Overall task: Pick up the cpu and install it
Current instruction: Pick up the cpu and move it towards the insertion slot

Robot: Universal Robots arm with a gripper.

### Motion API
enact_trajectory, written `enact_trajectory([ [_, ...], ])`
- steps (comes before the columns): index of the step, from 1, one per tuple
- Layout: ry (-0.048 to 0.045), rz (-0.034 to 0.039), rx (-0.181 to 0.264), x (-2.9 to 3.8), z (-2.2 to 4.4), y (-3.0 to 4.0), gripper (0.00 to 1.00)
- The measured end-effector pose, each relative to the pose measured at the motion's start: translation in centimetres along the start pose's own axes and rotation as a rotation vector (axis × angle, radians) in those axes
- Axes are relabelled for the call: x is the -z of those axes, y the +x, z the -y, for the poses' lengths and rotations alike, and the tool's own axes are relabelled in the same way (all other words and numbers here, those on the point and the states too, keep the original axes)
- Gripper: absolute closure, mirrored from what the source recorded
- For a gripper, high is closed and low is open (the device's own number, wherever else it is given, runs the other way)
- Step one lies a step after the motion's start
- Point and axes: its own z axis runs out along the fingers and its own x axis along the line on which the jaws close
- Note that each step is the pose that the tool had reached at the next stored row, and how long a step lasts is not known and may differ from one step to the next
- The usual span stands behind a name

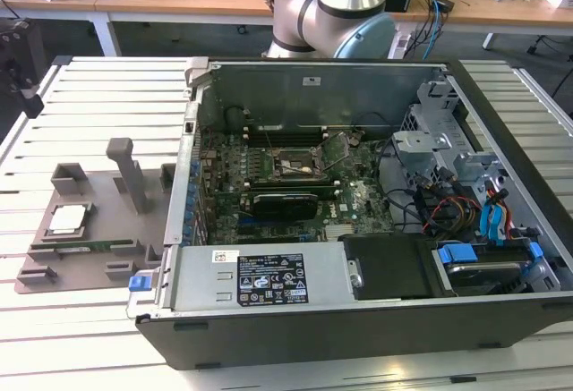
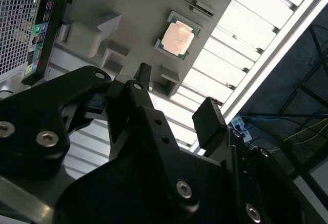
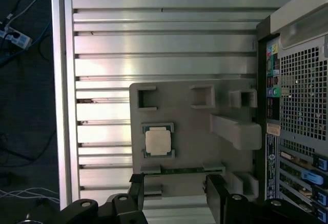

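Black gripper (image 3: 176, 196) fingers (image 3: 137, 190) stand wide apart with nothing between them, pointing at the grey tray (image 3: 195, 126) where the cpu (image 3: 158, 142) seems to lie flat.

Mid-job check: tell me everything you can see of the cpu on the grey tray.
The cpu is a small flat square chip, pale silvery metal on top with a thin darker rim. It lies flat, metal side up, seated in a square recess of the grey plastic tray on the slatted metal table. Only the tray touches it; the open black gripper hangs apart from it, holding nothing.
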Motion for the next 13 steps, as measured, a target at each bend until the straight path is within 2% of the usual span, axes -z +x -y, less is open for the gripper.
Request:
enact_trajectory([
  [13,0.0,0.0001,0.0,-0.57,-0.02,0.01,0.4],
])
